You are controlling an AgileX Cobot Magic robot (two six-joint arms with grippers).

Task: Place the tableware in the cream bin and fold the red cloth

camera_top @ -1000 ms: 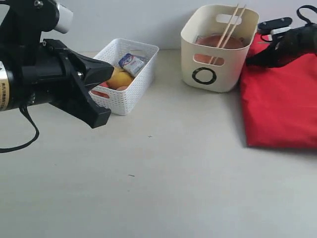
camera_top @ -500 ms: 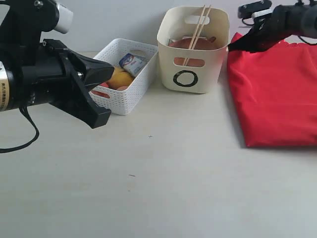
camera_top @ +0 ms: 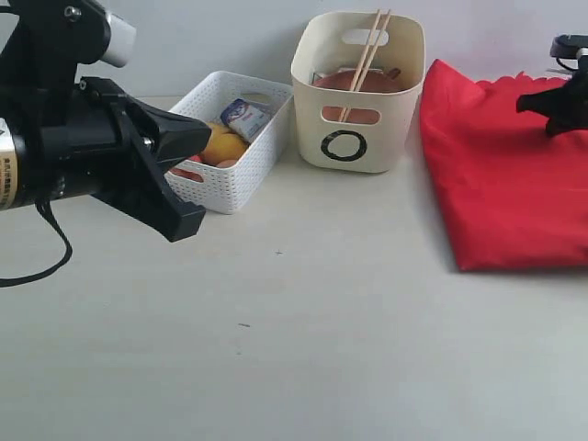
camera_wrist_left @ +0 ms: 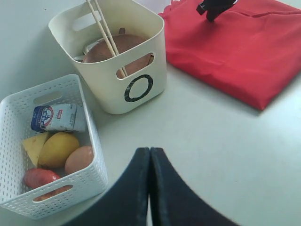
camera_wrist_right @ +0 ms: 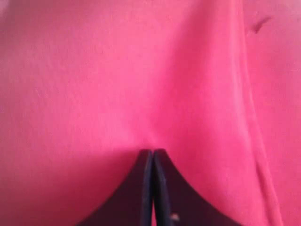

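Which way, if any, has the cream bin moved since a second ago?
Yes: the cream bin slid left, closer to the white basket, which stayed put.

A pale, off-white table (camera_top: 322, 322) carries three things along its far side. A low white basket (camera_top: 241, 179) sits at the left. A taller cream bin (camera_top: 395, 138) stands just beside it, on its right. A red cloth (camera_top: 505, 184) lies flat at the right edge, near the bin but apart from it.

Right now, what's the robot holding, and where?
Left end effector: nothing. Right end effector is shut over the red cloth; a pinch cannot be told.
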